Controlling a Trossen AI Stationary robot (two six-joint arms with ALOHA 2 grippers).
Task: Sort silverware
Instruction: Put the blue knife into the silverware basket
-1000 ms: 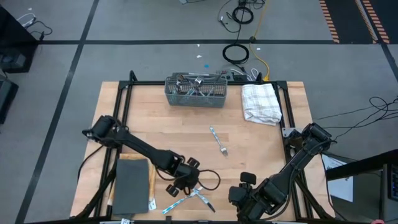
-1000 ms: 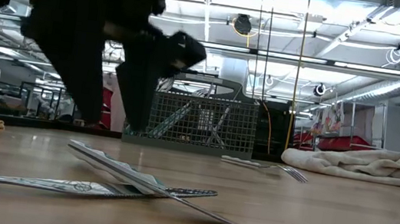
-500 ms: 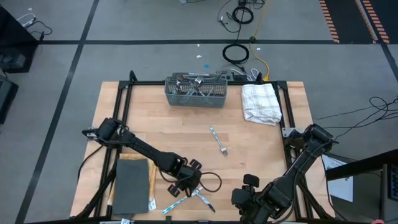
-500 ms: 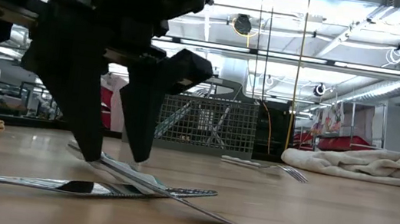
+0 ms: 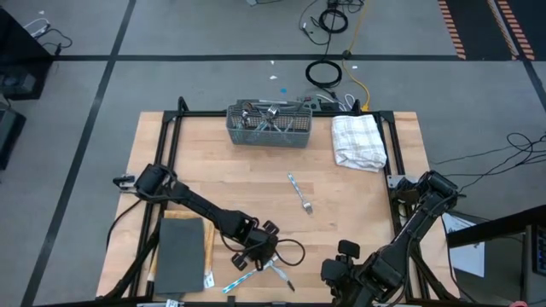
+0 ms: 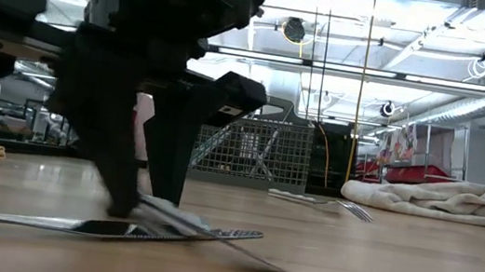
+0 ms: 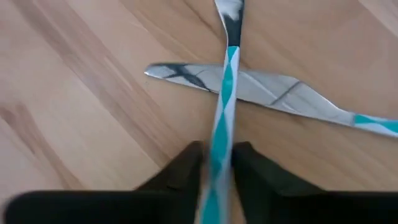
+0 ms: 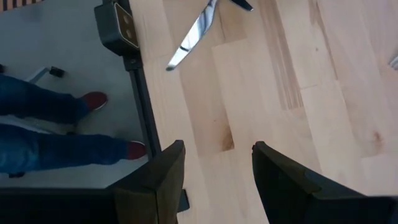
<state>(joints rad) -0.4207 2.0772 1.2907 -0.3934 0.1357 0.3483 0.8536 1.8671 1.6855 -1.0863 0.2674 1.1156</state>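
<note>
Steel, thin, slippery: I've got left gripper (image 7: 217, 168) jaws closing around the crossed utensil's handle (image 7: 222, 118); right gripper (image 8: 214, 162) jaws apart.

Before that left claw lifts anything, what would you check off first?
1. Left claw straddles one patterned handle: ok.
2. Fingers fully clamped on it: cannot tell.
3. Only one piece between them: ok; the knife crosses beneath, farther along.
4. Knife would stay put when the handle rises: cannot tell.
5. Mesh basket upright at the table's far edge: ok.
6. Right claw open, off at the near edge: ok.
</note>
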